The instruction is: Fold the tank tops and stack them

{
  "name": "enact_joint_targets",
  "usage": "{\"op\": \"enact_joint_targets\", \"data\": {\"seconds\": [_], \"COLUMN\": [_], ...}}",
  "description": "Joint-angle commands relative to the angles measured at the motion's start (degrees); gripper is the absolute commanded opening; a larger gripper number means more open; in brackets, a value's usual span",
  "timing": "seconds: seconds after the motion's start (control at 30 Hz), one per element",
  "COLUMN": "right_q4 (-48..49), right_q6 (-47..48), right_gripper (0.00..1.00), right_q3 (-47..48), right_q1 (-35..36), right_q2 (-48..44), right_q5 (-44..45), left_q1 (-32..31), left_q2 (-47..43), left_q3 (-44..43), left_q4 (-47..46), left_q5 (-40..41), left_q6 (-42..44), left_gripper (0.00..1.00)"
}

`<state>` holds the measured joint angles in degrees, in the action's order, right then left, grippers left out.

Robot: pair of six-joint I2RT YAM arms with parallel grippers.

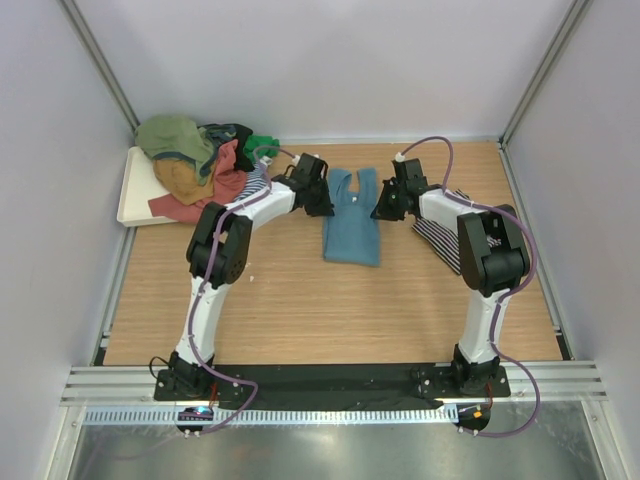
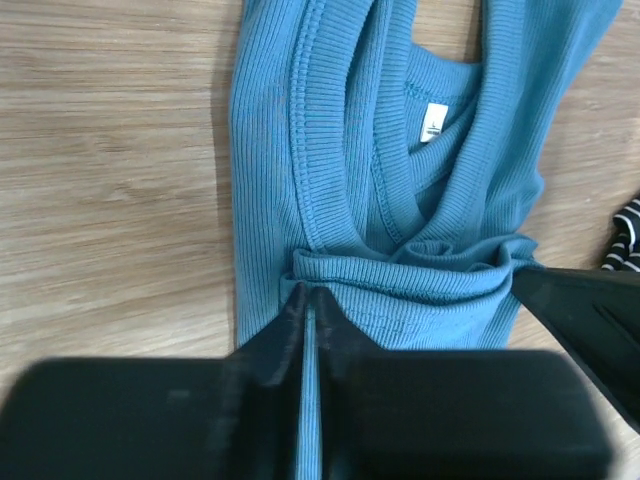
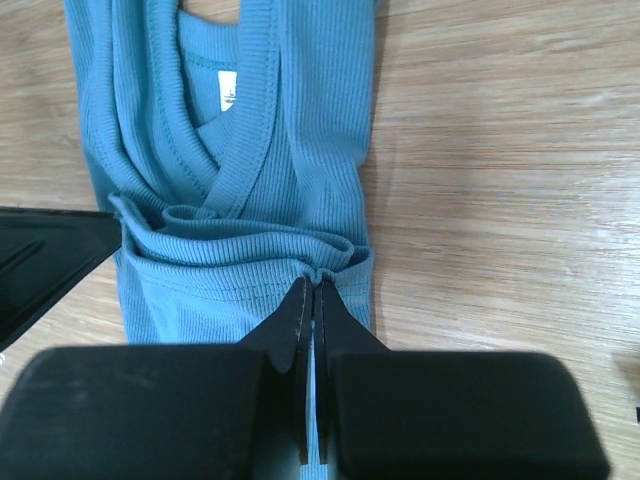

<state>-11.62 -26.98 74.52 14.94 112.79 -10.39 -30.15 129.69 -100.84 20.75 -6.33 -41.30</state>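
From above, you see the teal tank top point(image 1: 352, 228) lying flat near the middle of the desk point(image 1: 300, 300), its straps pointing to the far wall. Your left pincer point(image 1: 322, 203) sits at the top's left edge and your right pincer point(image 1: 383, 208) at its right edge, both just below the straps. This view does not show how their fingers stand. A striped tank top point(image 1: 440, 235) lies partly under the right arm, just beside the teal one. At the far left corner a pile of tank tops point(image 1: 195, 160) in olive, mustard, coral and green rests on a white tray point(image 1: 133, 190).

Through the left wrist camera, your left pincer point(image 2: 308, 300) has its fingers together, nipping the edge of a bunched fold that runs across the teal tank top point(image 2: 330, 150) below the neckline. A white label point(image 2: 433, 122) shows inside the neck. A bit of the striped tank top point(image 2: 625, 235) shows at the right edge, and the right pincer point(image 2: 585, 310) sits at the fold's other end.

Through the right wrist camera, your right pincer point(image 3: 312, 288) is likewise pressed together on the fold's edge of the teal tank top point(image 3: 260, 170), with the label point(image 3: 228, 90) above and the left pincer point(image 3: 45, 265) across from it.
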Motion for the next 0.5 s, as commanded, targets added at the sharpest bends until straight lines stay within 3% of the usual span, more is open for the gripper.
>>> {"op": "enact_joint_targets", "data": {"seconds": [0.0,0.47], "right_q4": [1.6,3.7], "right_q6": [0.6,0.8], "right_gripper": [0.01,0.01], "right_q3": [2.4,-1.9], "right_q1": [0.4,2.0], "right_q2": [-0.6,-8.0], "right_q5": [-1.9,-3.7], "left_q1": [-0.2,-0.2], "left_q2": [0.7,-10.4], "left_q3": [-2.7,6.2], "left_q4": [0.3,-1.5], "left_q5": [-1.4,2.0], "left_q6": [1.3,2.1], "left_gripper": [0.00,0.00]}}
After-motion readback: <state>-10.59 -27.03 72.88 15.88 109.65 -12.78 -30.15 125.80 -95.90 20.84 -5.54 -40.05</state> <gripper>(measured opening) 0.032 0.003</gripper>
